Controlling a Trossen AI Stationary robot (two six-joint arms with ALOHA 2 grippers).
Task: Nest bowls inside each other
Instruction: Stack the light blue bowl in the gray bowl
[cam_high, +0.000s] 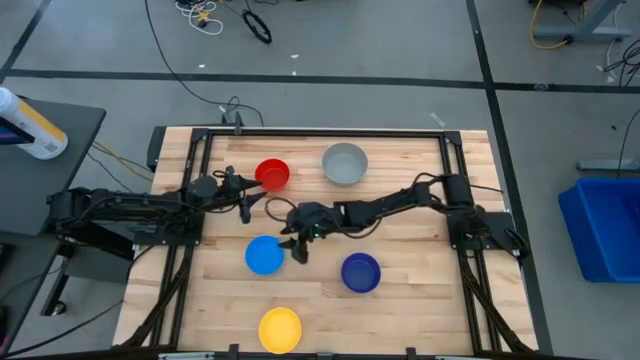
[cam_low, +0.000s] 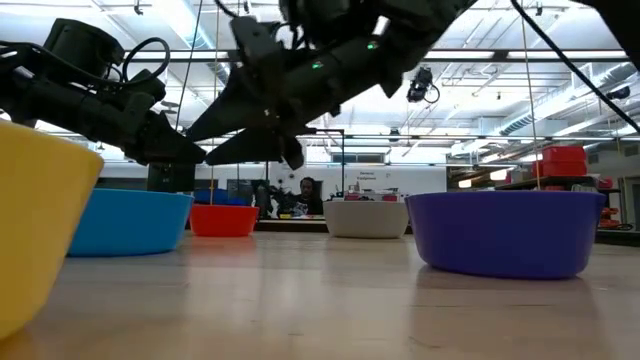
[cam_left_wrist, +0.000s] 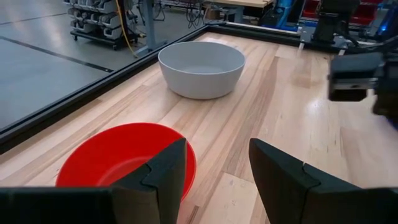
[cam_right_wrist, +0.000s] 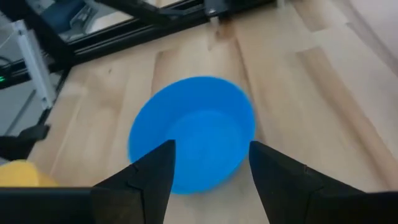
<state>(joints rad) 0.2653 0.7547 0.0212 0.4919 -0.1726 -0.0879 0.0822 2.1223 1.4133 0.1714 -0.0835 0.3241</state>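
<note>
**Five bowls lie apart on the desk, both claws empty**

All five bowls sit separately on the wooden desk (cam_high: 420, 215), none inside another. In the high view the red bowl (cam_high: 272, 174) and the grey bowl (cam_high: 345, 163) stand near the far edge, side by side with a gap between them. The light blue bowl (cam_high: 264, 255) lies nearer the middle, the dark blue bowl (cam_high: 360, 272) is to its right with bare wood between, and the yellow bowl (cam_high: 280, 329) rests alone close to the near edge.

The right claw (cam_high: 297, 247) reaches in across the middle of the desk and hangs just beside the light blue bowl, at its right rim. Its wrist view looks down on that bowl (cam_right_wrist: 193, 130), which shows between the two dark fingers (cam_right_wrist: 149, 177); the fingers stand apart and nothing is gripped between them. In the low view this claw (cam_low: 255, 135) hangs above the desk surface, clear of the bowls behind it.

The left claw (cam_high: 243, 200) sits at the desk's left side, just beside the red bowl. Its wrist view shows the red bowl (cam_left_wrist: 115, 158) close under one finger (cam_left_wrist: 165, 177) and the grey bowl (cam_left_wrist: 201, 68) farther off on the wood. The fingers are spread with a clear gap, and bare wood shows between them; no bowl is held.

A person sits in the room beyond the desk in the low view (cam_low: 306, 196).
</note>
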